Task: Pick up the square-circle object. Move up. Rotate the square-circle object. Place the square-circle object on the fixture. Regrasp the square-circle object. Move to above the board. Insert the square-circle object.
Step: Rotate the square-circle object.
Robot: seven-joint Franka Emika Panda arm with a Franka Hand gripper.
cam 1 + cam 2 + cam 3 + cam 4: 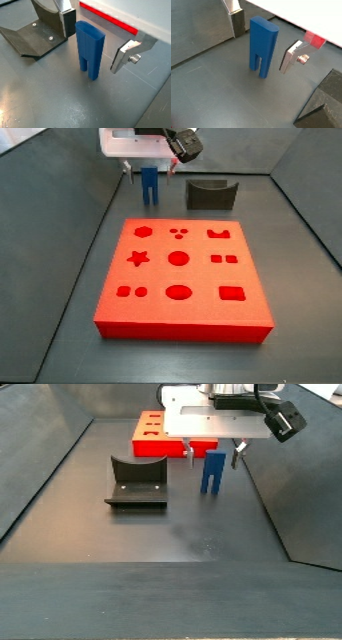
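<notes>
Behind board (182, 278), near fixture (210, 194): square-circle object (89, 48) upright on grey floor (60, 95), prongs down. Gripper (97, 42) low around it, fingers (127, 54) spread wide, clear gaps both sides, not touching. Other finger cut off at frame edge in both wrist views. Fingers partly hidden under wrist mount (221, 422) in side view. Board only red sliver (107, 17) in wrist view.

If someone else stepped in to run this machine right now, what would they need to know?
End effector: open, fingers either side of the square-circle object, apparently not clamping it.
Square-circle object: standing upright on the floor, prongs down, behind the board and beside the fixture.
Done: nothing clearly.
Left: pick up, lift, rotate, set on fixture, regrasp, move above the board, insert.
</notes>
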